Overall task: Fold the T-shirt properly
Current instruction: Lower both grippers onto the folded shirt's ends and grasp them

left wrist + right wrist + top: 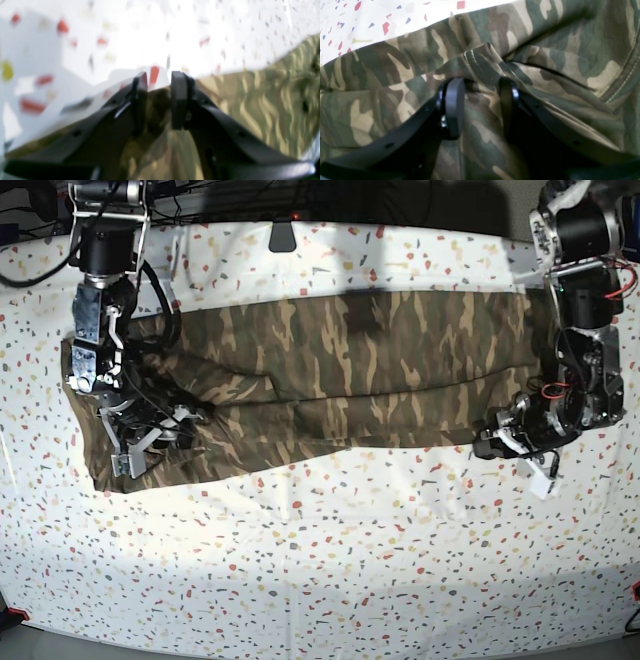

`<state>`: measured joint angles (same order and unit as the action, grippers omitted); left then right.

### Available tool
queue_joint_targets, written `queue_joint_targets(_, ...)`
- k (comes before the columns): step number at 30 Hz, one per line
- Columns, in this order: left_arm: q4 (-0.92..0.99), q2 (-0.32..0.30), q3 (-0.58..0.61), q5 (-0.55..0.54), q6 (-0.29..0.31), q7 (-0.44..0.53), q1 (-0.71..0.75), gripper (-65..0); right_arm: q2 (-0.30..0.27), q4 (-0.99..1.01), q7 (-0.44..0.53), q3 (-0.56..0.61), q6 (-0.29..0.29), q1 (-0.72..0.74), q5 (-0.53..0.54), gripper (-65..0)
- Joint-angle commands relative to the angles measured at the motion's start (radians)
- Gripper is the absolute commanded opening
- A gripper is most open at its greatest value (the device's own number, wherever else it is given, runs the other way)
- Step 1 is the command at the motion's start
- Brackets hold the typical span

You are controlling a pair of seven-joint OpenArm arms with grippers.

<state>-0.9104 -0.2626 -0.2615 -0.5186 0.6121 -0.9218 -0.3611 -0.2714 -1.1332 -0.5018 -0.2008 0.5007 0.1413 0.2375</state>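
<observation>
In the left wrist view, the left gripper (158, 100) has its black jaws partly parted with a dark bunch of camouflage cloth between them. The picture is too blurred to tell whether they pinch it. The camouflage-print T-shirt (270, 100) spreads to the gripper's right, and the white speckled table cover (125, 37) lies beyond the fingertips, so the gripper seems set at the cloth's edge, likely to lift it for a fold.

In the right wrist view, the right gripper (480, 105) stands open, its jaws straddling a raised, stitched ridge of the olive, brown and tan shirt, apparently ready to close on that fold.

In the base view, the shirt (330, 370) lies as a long folded band stretched between the grippers, wrinkled near the right gripper (150, 435) and flatter toward the left gripper (505, 438).
</observation>
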Motion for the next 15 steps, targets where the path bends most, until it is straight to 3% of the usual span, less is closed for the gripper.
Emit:
queue_joint_targets(1, -0.043, -0.024, -0.002, -0.030, 0.019, -0.071, -0.004, -47.9, -0.003, 0.012, -0.079, 0.004, -0.031, 0.000, -0.032, -40.4)
queue_joint_targets(5, -0.224, -0.035, -0.003, -0.169, 0.033, -0.228, 0.039, -47.9, -0.003, 0.012, -0.082, 0.004, -0.031, 0.000, -0.032, -40.4)
queue_joint_targets(9, -0.370, -0.034, -0.002, -0.171, 0.032, -0.223, 0.170, -47.9, -0.003, 0.012, -0.082, 0.004, -0.031, 0.000, -0.032, -40.4)
queue_joint_targets(13, -0.514, -0.033, -0.002, -0.291, 0.033, -0.222, 0.343, -48.1, -0.003, 0.012, -0.085, 0.004, -0.031, 0.000, -0.032, -40.4)
queue_joint_targets(15, -0.568, -0.031, -0.002, -0.263, 0.035, -0.167, 0.428, -48.1, -0.003, 0.012, -0.086, 0.004, -0.031, 0.000, -0.031, -40.4)
